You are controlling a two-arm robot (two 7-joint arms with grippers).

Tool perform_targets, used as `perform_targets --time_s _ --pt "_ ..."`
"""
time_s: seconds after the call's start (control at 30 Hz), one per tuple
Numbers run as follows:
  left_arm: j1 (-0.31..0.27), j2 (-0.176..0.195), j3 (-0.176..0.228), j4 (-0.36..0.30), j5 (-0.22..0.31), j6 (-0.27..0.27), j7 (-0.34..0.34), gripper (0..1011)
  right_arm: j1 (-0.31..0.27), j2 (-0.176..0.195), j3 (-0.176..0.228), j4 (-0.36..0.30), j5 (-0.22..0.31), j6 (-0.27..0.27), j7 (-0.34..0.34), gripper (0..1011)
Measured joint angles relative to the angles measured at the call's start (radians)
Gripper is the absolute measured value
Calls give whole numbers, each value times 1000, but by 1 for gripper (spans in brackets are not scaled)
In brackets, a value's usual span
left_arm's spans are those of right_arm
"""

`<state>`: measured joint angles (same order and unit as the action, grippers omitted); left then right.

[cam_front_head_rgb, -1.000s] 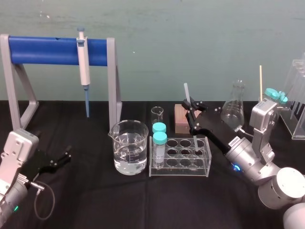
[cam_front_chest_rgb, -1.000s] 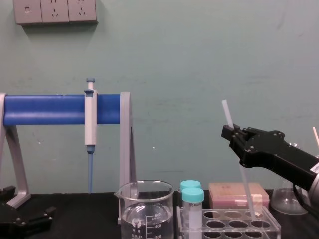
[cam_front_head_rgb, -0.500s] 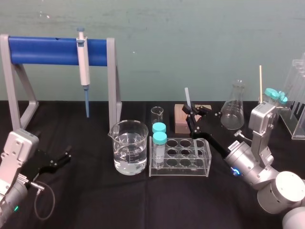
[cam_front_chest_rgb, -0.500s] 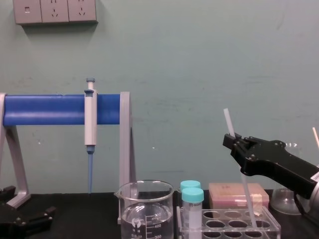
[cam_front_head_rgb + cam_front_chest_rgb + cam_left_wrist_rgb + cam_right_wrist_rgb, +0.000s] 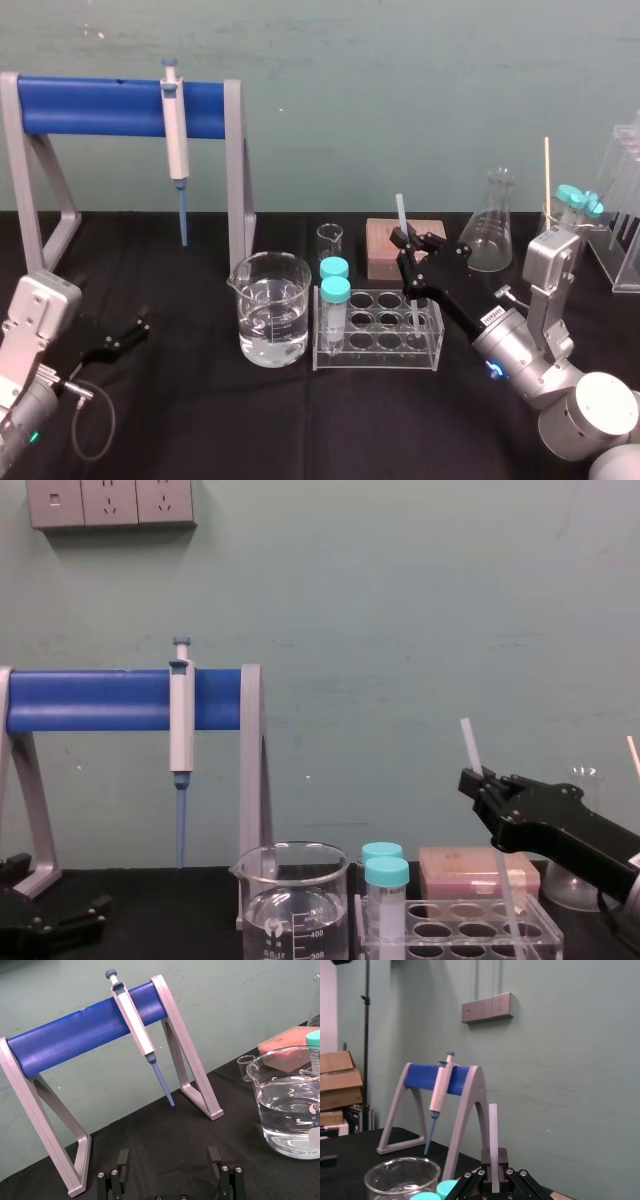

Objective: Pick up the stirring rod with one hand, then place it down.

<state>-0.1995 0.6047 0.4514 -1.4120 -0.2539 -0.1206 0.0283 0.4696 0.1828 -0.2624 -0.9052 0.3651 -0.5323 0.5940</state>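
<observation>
Jaws of right gripper (image 5: 406, 246) clamp stirring rod (image 5: 400, 212); jaws of left gripper (image 5: 168, 1162) apart; beaker (image 5: 262, 905) reads 400.

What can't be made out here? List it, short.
- Lower tip of the stirring rod: chest view, the tube rack base is cut off by the bottom edge, so floor contact is unclear.
- Rod's grasped stretch: chest view, covered by the right gripper.
- Left gripper: chest view, partly cut by the left edge.

One stirring rod (image 5: 400, 212), one pipette (image 5: 175, 130)
</observation>
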Motion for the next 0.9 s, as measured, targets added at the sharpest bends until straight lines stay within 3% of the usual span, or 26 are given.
perform_targets --time_s 0.9 --pt "0 0 0 0 0 0 0 1000 -12 -37 48 51 2 -19 -26 72"
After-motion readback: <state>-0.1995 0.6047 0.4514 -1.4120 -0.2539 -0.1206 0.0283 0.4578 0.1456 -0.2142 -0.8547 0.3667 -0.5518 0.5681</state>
